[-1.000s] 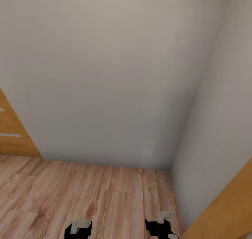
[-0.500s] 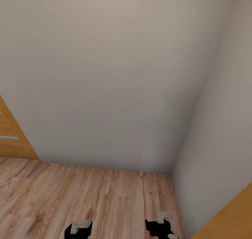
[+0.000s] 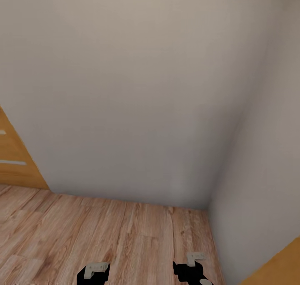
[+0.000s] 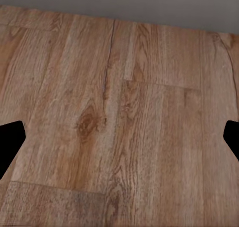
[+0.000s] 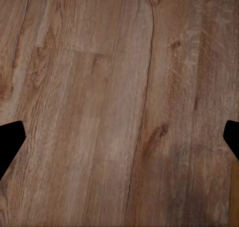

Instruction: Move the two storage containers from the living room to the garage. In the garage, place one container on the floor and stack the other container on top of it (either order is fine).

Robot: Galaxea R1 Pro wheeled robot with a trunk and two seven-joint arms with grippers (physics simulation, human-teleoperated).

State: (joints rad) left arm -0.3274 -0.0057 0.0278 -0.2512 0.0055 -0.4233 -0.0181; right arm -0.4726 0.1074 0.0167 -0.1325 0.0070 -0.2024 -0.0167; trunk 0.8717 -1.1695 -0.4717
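We face a bare wall (image 3: 137, 89) corner on wood floor (image 3: 125, 235), both grippers (image 3: 93, 272) (image 3: 189, 270) spread wide w/ nothing held, so we turn the base slowly, clear of the door (image 3: 14, 155), to find the bins.

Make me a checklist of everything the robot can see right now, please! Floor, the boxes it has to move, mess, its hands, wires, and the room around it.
Surface: light wood-plank floor, bare where it shows.
Job's things: nothing seen; no orange-red containers in these pictures.
Clutter: nothing seen.
Hands: left hand and right hand sit low at the bottom edge of the head view, above the planks. In each wrist view the black fingers stand far apart at the picture's edges with floor between them, so both hands are open and hold nothing.
Cables: nothing seen.
Surroundings: a corner of plain pale walls; an orange-brown wooden panel at the left, another wooden panel at the lower right.
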